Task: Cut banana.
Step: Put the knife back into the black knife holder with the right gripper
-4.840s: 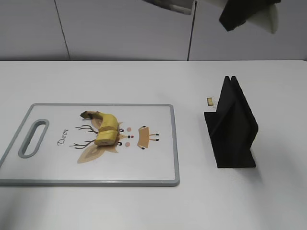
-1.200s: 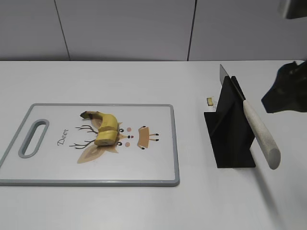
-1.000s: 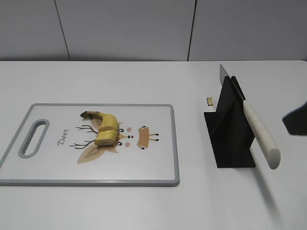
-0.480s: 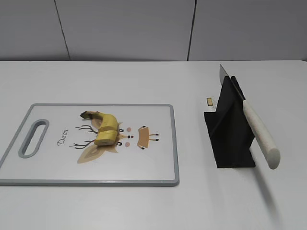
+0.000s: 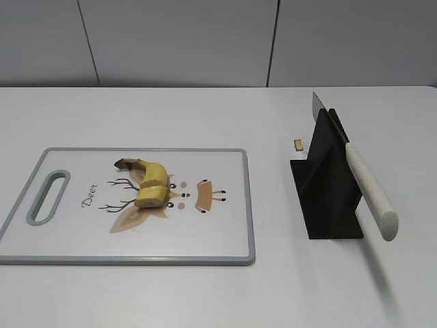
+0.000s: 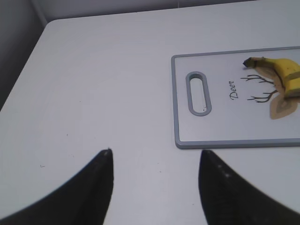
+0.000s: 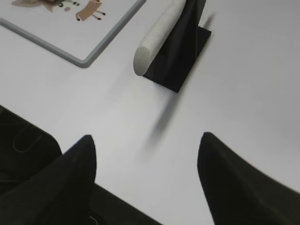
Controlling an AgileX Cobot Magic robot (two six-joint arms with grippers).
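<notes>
A yellow banana (image 5: 150, 182), cut through near its lower end, lies on the white cutting board (image 5: 225, 232) with a deer print; it also shows in the left wrist view (image 6: 281, 72). A knife with a pale handle (image 5: 370, 191) rests in the black stand (image 5: 331, 198), blade tip sticking up behind it; the handle (image 7: 157, 35) and the stand (image 7: 180, 51) also show in the right wrist view. My left gripper (image 6: 154, 157) is open and empty over bare table left of the board. My right gripper (image 7: 146, 140) is open and empty, in front of the stand. Neither gripper shows in the exterior view.
A small tan bit (image 5: 299, 144) lies on the table behind the stand. The board has a grey rim and a handle slot (image 6: 198, 92) at its left end. The table's left edge (image 6: 28, 61) shows in the left wrist view.
The knife, held high 4.8 s ago, now sits in the stand. The right gripper has let it go and withdrawn out of the exterior view to the right.
</notes>
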